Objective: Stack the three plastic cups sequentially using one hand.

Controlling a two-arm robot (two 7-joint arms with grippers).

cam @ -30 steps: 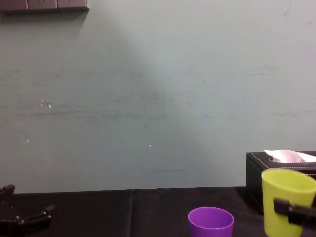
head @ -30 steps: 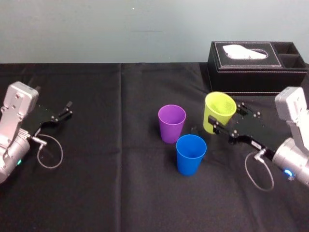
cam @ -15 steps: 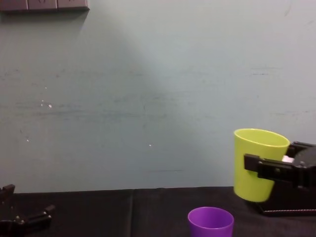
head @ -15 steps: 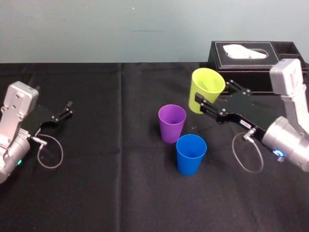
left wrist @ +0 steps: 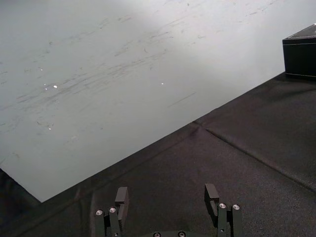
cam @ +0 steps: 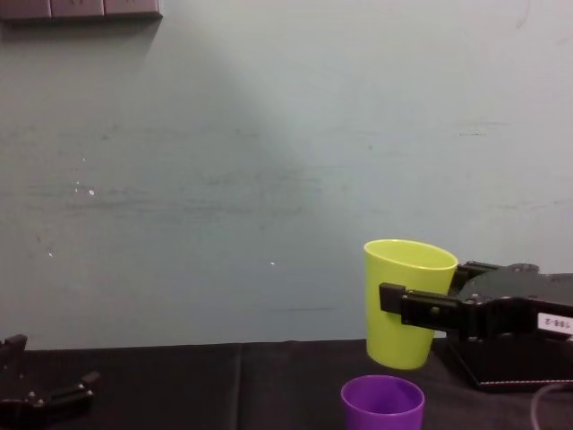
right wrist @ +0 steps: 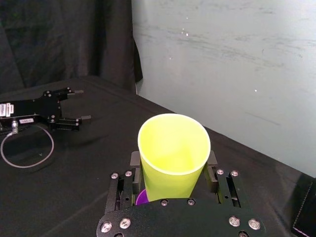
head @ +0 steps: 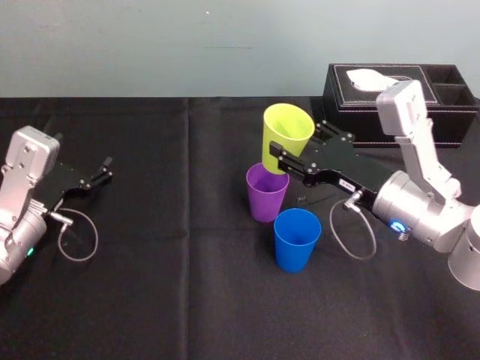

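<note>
Black tablecloth [head: 150, 300], teal wall [head: 150, 45]: yellow-green cup [head: 288, 131] aloft, clamped in right gripper [head: 283, 156].
Held upright, just above purple cup [head: 266, 196], slightly right of its mouth; blue cup [head: 296, 241] nearer front. Left gripper [head: 96, 178] parked far left, jaws apart.

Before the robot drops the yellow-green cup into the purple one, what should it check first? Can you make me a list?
1. Right hand gripping yellow-green cup: ok, a finger on each side.
2. Cup lifted above purple cup rim: ok, small gap in the chest view.
3. Cup centred over purple cup: not ok, slightly toward the robot's right.
4. Purple cup upright and empty: ok.
5. Blue cup out of the way: ok, nearer the robot.
6. Left hand parked far left, open: ok.
</note>
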